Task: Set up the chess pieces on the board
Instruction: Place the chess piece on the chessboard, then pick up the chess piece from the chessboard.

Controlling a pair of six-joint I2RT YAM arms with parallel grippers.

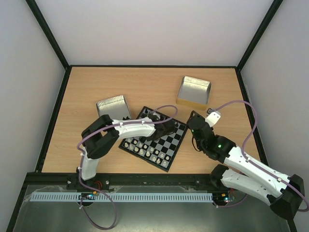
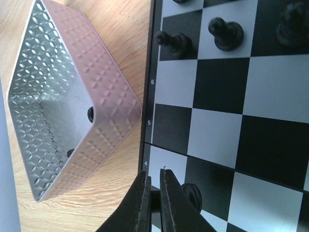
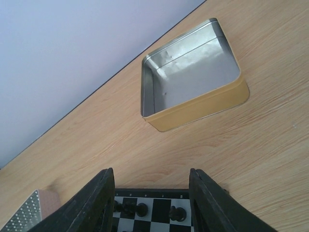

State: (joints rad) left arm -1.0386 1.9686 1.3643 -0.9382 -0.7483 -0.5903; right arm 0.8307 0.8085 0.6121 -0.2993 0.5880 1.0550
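The board [image 1: 170, 145] lies tilted at mid-table. Black chess pieces [image 2: 226, 34] stand along its far rows, and pale pieces [image 1: 145, 147] line its near edge. My left gripper [image 2: 154, 180] is shut on a small black chess piece [image 2: 194, 195], held sideways low over the board's left edge squares [image 2: 217, 130]. My right gripper [image 3: 152, 193] hangs open above the board's far rim [image 3: 161, 195], holding nothing. A few black pieces [image 3: 177, 212] show below, between its fingers.
A textured metal tray [image 2: 111, 96] sits just left of the board, with two dark pieces [image 2: 90, 113] inside. A smooth gold-sided tray [image 3: 193, 82] stands empty beyond the board, at the back right of the table [image 1: 194, 90]. Black frame rails edge the table.
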